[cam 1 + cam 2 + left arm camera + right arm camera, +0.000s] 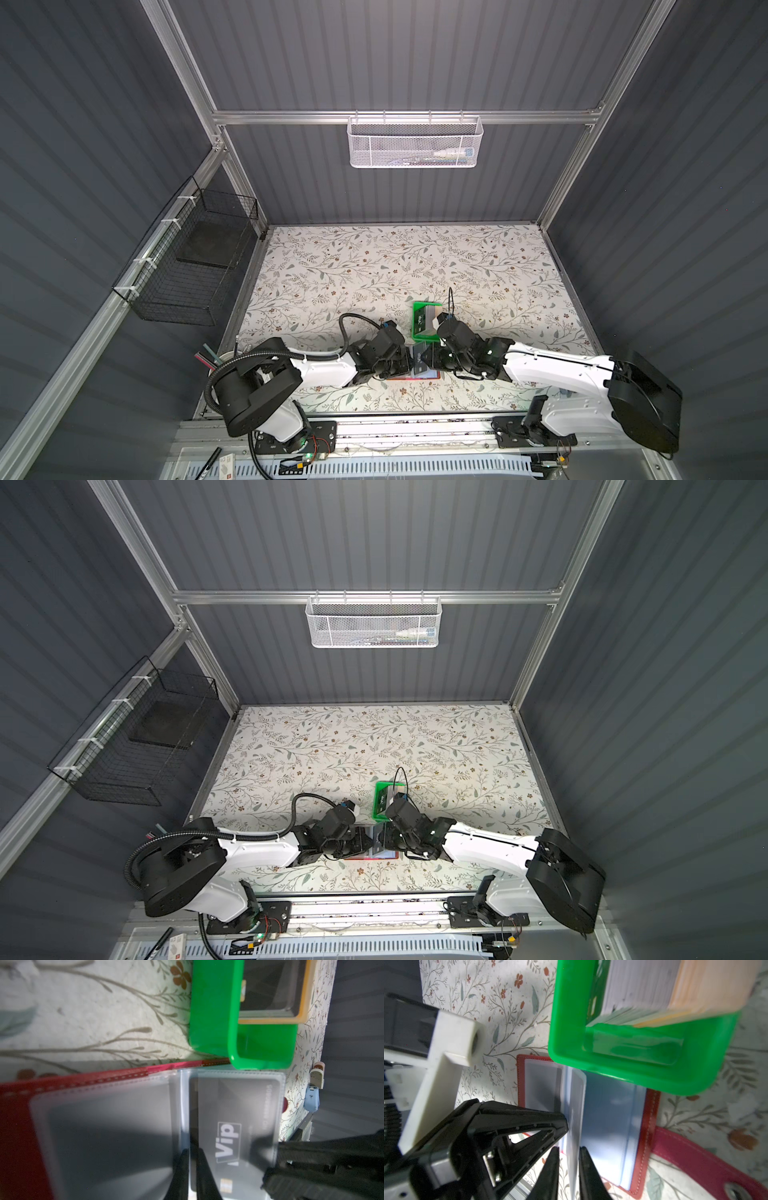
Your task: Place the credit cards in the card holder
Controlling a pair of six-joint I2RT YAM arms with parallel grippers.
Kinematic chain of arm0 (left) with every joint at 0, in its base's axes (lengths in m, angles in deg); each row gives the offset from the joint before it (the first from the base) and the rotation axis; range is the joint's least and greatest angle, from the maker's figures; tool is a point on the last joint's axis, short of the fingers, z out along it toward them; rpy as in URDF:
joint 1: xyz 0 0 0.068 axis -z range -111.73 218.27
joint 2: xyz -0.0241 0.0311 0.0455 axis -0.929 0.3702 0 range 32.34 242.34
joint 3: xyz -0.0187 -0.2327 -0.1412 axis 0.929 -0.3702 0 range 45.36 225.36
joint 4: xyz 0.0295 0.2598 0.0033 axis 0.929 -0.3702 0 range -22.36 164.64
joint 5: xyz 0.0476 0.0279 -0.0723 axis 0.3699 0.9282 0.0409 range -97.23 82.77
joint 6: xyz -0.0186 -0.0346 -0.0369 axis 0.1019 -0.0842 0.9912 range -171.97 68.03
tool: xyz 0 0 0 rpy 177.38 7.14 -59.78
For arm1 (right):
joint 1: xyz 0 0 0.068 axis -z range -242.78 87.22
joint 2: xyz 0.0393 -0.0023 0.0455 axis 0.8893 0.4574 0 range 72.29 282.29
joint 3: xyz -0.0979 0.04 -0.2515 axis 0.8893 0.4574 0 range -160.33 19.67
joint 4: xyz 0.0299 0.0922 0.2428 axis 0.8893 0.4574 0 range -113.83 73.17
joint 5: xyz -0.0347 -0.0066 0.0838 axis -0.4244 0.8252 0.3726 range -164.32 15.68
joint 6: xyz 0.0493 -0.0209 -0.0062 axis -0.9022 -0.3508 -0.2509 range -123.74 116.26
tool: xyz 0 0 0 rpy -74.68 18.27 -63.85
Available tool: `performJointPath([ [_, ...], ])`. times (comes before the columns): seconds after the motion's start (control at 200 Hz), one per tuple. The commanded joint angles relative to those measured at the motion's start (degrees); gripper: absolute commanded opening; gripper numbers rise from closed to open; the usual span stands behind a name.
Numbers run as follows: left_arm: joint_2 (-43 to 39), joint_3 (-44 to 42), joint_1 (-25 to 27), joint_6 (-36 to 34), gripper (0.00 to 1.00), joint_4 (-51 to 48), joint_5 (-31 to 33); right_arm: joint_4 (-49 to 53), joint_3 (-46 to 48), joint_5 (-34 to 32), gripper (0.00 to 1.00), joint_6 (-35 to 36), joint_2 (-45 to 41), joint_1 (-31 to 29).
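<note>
The red card holder point(18, 1126) lies open near the table's front, its red edge point(434, 376) point(390, 857) showing under both grippers. One clear sleeve point(577, 1095) stands up, and inside it is a black "Vip" credit card point(234, 1118). My left gripper point(191, 1153) point(411, 361) is nearly shut, pinching the sleeve pages by the spine. My right gripper point(569, 1149) point(424, 359) is part open around the standing sleeve's free edge. More credit cards point(654, 991) stand in the green tray point(633, 1076).
The green tray point(419, 332) point(376, 810) sits right behind the holder and overlaps its far edge. The holder's snap tab point(695, 1157) lies out on the floral table point(374, 266). A white mesh basket point(415, 141) hangs on the back wall, a black wire basket point(195, 266) on the left.
</note>
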Motion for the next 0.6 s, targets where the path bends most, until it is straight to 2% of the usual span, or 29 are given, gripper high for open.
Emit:
performJointPath([
  [0.0,-3.26,-1.66,-0.38,1.08,0.12,-1.78,-0.21,2.31,-2.33,-1.22,0.21,0.7,1.14,-0.61],
  [0.405,-17.34,-8.3,-5.12,1.14,0.15,-5.47,-0.93,4.02,-9.49,-2.5,0.23,1.07,7.43,-4.26],
  [0.595,-19.87,-10.73,-5.88,1.39,0.17,-5.38,-0.93,3.93,-11.88,-2.69,0.26,0.84,10.54,-5.57],
])
